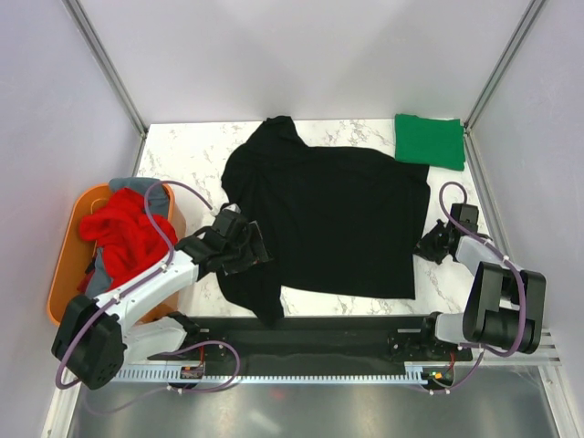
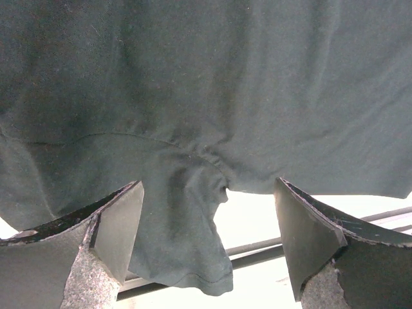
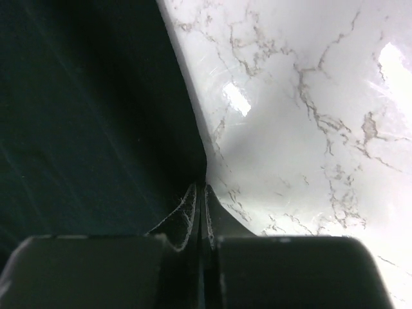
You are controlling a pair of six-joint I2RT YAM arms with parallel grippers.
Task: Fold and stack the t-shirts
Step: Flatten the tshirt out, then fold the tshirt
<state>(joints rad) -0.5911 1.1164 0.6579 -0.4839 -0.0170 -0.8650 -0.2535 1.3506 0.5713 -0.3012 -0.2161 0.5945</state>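
Note:
The black t-shirt (image 1: pixel 328 214) lies spread across the marble table (image 1: pixel 182 155), with one sleeve bunched at its near left. My left gripper (image 1: pixel 245 248) is at that left edge. In the left wrist view it is open (image 2: pixel 209 187), and the shirt (image 2: pixel 206 84) lies on the table below the fingers. My right gripper (image 1: pixel 427 246) is at the shirt's right edge. In the right wrist view it is shut (image 3: pixel 205 187) on the edge of the black cloth (image 3: pixel 84 116). The bright green t-shirt (image 1: pixel 430 140) lies folded at the back right.
An orange tub (image 1: pixel 68 265) at the left holds the red t-shirt (image 1: pixel 123 233) and the grey t-shirt (image 1: pixel 137 187). A black rail (image 1: pixel 310 342) runs along the near edge. Enclosure walls stand close on the left, back and right.

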